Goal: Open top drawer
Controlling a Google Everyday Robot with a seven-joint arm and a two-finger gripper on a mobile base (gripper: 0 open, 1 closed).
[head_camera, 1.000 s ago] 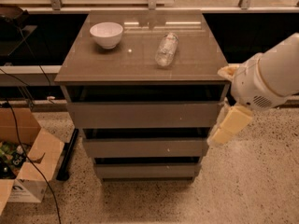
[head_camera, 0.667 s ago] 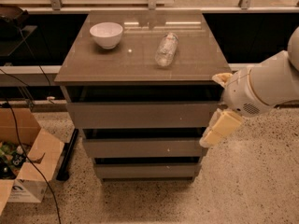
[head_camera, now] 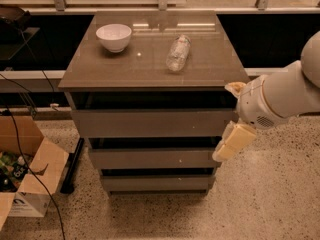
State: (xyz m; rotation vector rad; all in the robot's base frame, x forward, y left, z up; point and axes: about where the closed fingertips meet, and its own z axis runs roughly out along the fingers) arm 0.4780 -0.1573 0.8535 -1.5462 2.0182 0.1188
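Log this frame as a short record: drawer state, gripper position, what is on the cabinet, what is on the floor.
top drawer: grey-brown front with a dark gap above it, not pulled out past the cabinet top
gripper: at the right end of the top drawer's front, reaching just below it; contact cannot be told
on cabinet top: white bowl back left; plastic bottle lying on its side, right of centre
floor: open cardboard box at left
task: drawer not yet opened

One gripper (head_camera: 231, 115), two fingers spread apart, sits at the right edge of one cabinet (head_camera: 100, 69). Three drawer fronts lie to its left: the top drawer (head_camera: 150, 123) level with it, the middle drawer (head_camera: 150, 158) and the bottom drawer (head_camera: 155, 183) lower. Up-left are one bowl (head_camera: 114, 36) and one bottle (head_camera: 178, 53) (lying down). Far down-left is one cardboard box (head_camera: 30, 179).
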